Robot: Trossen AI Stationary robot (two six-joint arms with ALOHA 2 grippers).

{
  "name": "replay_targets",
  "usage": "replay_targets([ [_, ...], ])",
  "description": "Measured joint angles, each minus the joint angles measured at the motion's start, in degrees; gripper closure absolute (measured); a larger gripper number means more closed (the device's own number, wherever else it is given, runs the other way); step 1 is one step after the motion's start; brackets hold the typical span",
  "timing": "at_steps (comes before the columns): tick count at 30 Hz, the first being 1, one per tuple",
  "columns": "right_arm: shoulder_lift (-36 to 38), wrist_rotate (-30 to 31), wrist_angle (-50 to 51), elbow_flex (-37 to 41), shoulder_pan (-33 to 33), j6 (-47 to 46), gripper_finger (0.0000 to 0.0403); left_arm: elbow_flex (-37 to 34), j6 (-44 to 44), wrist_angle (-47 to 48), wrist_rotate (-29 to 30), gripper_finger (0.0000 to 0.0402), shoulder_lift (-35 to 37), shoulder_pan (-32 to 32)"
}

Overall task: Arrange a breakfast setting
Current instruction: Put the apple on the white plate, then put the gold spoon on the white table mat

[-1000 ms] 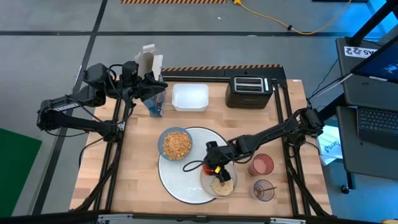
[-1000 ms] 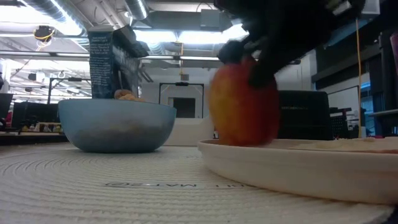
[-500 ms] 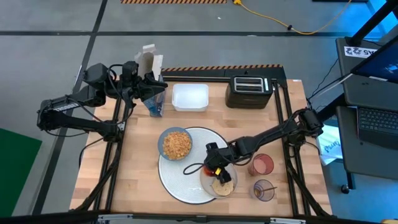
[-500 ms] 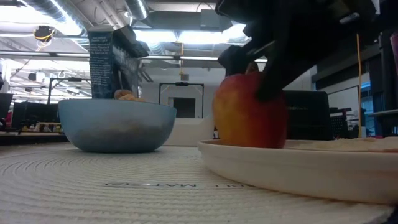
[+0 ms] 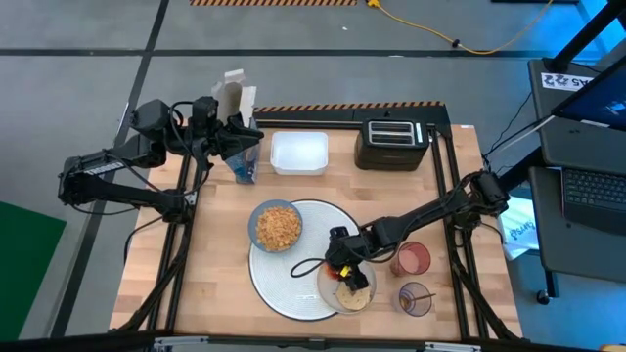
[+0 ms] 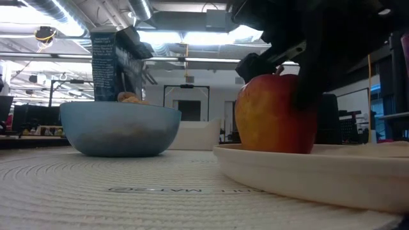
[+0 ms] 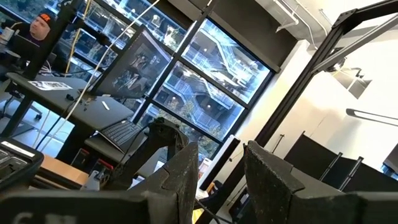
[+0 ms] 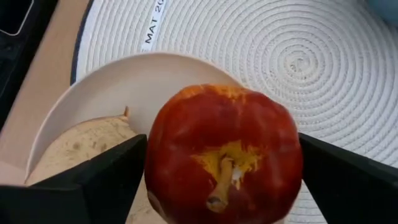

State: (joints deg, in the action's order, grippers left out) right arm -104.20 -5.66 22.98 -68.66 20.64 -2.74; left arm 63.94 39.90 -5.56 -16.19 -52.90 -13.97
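Observation:
A red apple [image 8: 224,155] stands stem up on the small cream plate [image 5: 368,293], beside the bagel [image 8: 87,149]. The plate sits on the near right part of the round white mat [image 5: 269,279]. My right gripper [image 5: 340,266] comes down over the apple, open, with one finger on each side of it. The blue bowl [image 5: 277,226] of tan cereal rests on the mat's far left part. A pink tumbler [image 5: 412,259] and a purple tumbler [image 5: 415,298] holding the thin spoon stand right of the mat. My left gripper [image 5: 230,137] hangs raised at the far left, slightly open, nothing between its fingers. My right gripper has its two fingers [image 8: 106,174] beside the apple's two sides [image 8: 155,162], slanting down from the table's far right. I cannot tell whether they still touch it. The apple rests with its underside on the plate [image 6: 275,148].
A tall blue cereal box [image 5: 245,161] stands at the table's far left by my left gripper. A white square tub [image 5: 299,153] and a black toaster [image 5: 389,143] stand along the far edge. Bare wood lies left of the mat.
My right gripper has moved the apple a little toward the table's right edge over the plate. The apple was tilted and now stands upright on the plate. In the low view the gap between the fingers has widened.

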Motion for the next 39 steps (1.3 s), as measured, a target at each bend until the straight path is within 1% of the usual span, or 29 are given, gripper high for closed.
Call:
replay_targets([
  [6, 0.00, -1.79, 1.32, -0.83, -0.04, 0.42, 0.0008, 0.00, 0.00, 0.00, 0.05, 0.0282, 0.00, -0.01],
  [15, 0.00, 0.20, 7.53, -6.12, -0.11, 5.15, 0.0008, 0.04, 0.07, -0.53, 0.11, 0.0282, -1.81, -0.01],
  [20, 0.00, 0.18, 13.30, -9.59, -0.48, 7.80, 0.0008, 0.04, 0.47, -1.17, -0.04, 0.0282, -3.08, -0.01],
  [25, 0.00, 1.56, 21.34, -16.39, -1.82, 10.66, 0.0008, 0.04, 0.44, -1.68, -0.09, 0.0282, -3.15, -0.72],
  [28, 0.00, 4.51, 28.25, -22.39, -2.93, 12.85, 0.0008, 0.04, 0.44, -1.74, -0.34, 0.0282, -3.15, -1.70],
  [33, 0.28, 10.12, 41.80, -32.95, -5.76, 16.50, 0.0008, 0.04, 0.46, -3.44, -2.72, 0.0282, -3.15, -3.82],
  [35, 1.37, 11.14, 44.75, -34.92, -6.98, 16.48, 0.0008, 0.04, 0.44, -4.18, -3.79, 0.0282, -3.14, -4.65],
  [39, 5.87, 9.56, 44.44, -35.23, -9.69, 14.90, 0.0008, 0.04, -1.74, -4.42, -5.63, 0.0282, -3.15, -6.14],
])
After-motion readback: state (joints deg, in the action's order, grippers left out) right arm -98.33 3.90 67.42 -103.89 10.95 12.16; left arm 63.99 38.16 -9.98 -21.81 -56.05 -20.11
